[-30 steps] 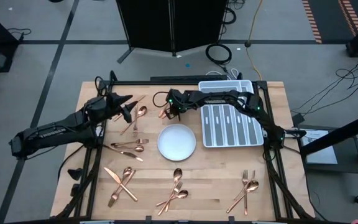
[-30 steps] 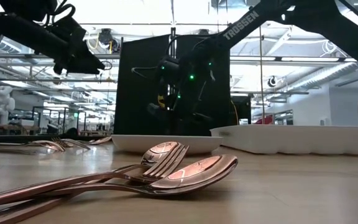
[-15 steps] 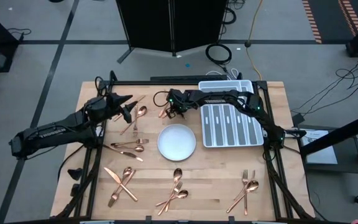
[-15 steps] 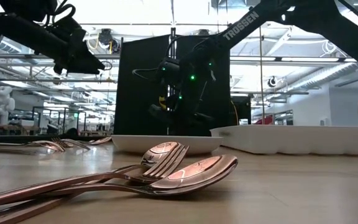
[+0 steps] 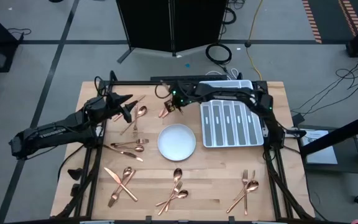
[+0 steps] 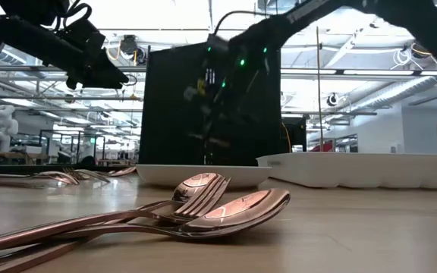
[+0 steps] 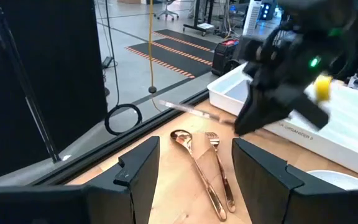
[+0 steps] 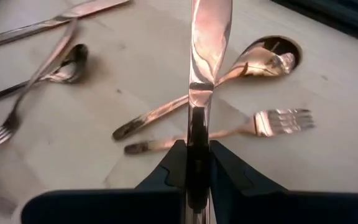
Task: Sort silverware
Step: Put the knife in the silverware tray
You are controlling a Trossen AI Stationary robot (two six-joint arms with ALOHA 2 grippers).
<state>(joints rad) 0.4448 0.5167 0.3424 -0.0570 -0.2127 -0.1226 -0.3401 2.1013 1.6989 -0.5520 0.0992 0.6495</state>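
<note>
A: High view, entry one: right hand (image 5: 171, 98)?
B: Raised beyond the round white plate (image 5: 176, 142), at the far-left corner of the white tray (image 5: 231, 122). Fingers pinched narrow on a copper knife (image 5: 161, 83). A spoon and fork pair (image 5: 165, 111) lies on the surface (image 5: 216, 180) just under that hand, between it and the plate.

A: Left hand (image 5: 128, 106)?
B: Left of the plate, fingers spread wide, nothing between them. A spoon-and-fork pair (image 5: 134, 119) lies just beside its tips. Further sets: one cluster (image 5: 128, 147) directly left of the plate, three (image 5: 122, 184) (image 5: 176, 190) (image 5: 245, 190) along the near edge.

A: Low view?
B: Crossed fork and spoons (image 6: 203, 205) in front; plate (image 6: 203, 174) and tray (image 6: 363, 170) behind. Right arm blurred above the plate; grip unreadable here.

A: Left wrist view?
B: Its fingers (image 7: 138, 168) stand wide apart, framing a spoon and fork (image 7: 205, 168) on the surface. Right hand (image 7: 253, 115) hangs beyond them, the knife (image 7: 185, 109) sticking out sideways.

A: Right wrist view?
B: Knife (image 8: 205, 50) clamped upright between the fingers (image 8: 173, 165). Below it lie a spoon (image 8: 229, 71) and a fork (image 8: 253, 124); more pieces (image 8: 36, 68) off to the side.
</note>
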